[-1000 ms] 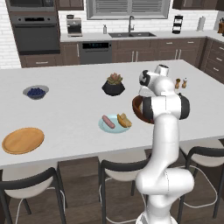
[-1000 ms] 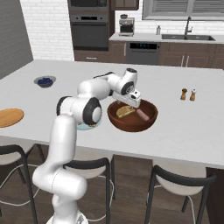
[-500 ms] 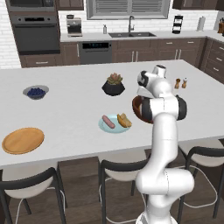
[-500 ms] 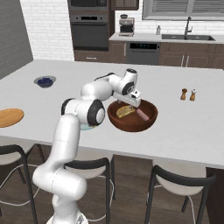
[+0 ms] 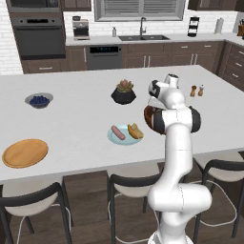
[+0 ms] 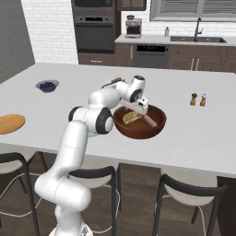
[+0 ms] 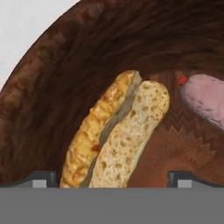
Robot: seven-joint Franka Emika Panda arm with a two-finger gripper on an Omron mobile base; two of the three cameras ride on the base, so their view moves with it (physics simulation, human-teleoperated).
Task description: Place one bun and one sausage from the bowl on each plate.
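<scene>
Gripper open, jaws wide, empty, poised over the wooden bowl on the island counter. Hand view: split bun lies between the fingertips, not touched; pink sausage at 2 o'clock from the bun, just beside it. Left base view: pale blue plate at 9 o'clock of the bowl, carrying a sausage and a bun. Orange wooden plate well apart, bare, at 8 o'clock. Potted plant at 12 o'clock of the blue plate.
</scene>
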